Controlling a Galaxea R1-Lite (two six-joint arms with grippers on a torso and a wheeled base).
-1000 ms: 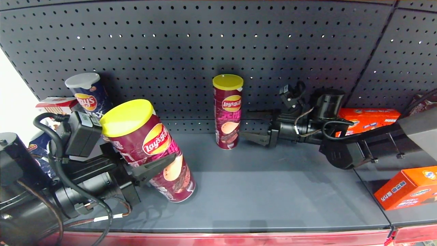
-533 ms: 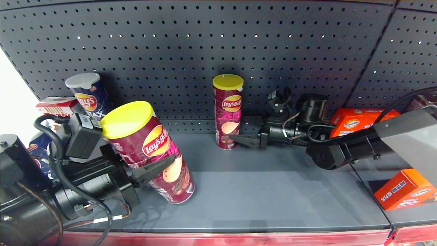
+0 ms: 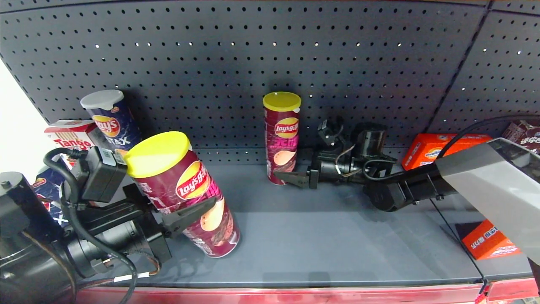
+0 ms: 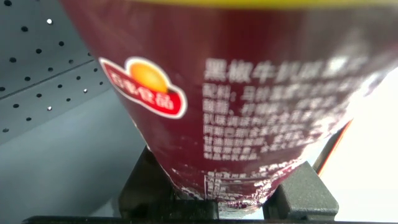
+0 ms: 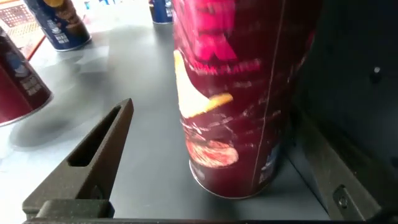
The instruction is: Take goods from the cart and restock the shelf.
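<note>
On the shelf (image 3: 316, 236), front left, the held can (image 3: 185, 185) (maroon, yellow lid) is clamped mid-body by the left gripper (image 3: 181, 209). It is tilted, with the lid leaning left and the base low at the deck. Contact with the deck can't be told.

Back centre, the second can (image 3: 281, 139) stands upright close to the pegboard (image 3: 253, 55). The right gripper (image 3: 291, 169) is level with its base.

Head view: only the near finger is seen beside the second can, so the jaw gap is not readable there.

Right wrist view: the gripper is spread wide, with the second can (image 5: 236, 106) standing between the fingers (image 5: 93, 155). A clear gap is seen on one side. The other side is tighter, and contact can't be told. The base of the held can (image 5: 18, 87) is seen farther off.

Left wrist view: the held can (image 4: 249, 112) is seated deep between the jaws.

Room:
- Open deck lies between the two maroon cans and forward to the red lip (image 3: 295, 293).
- A blue can (image 3: 110, 116) stands just behind the held can.
- A red-white box (image 3: 69, 135) sits at the left edge.
- An orange box (image 3: 438, 147) is at back right.
- A front box (image 3: 485, 242) is at front right.
</note>
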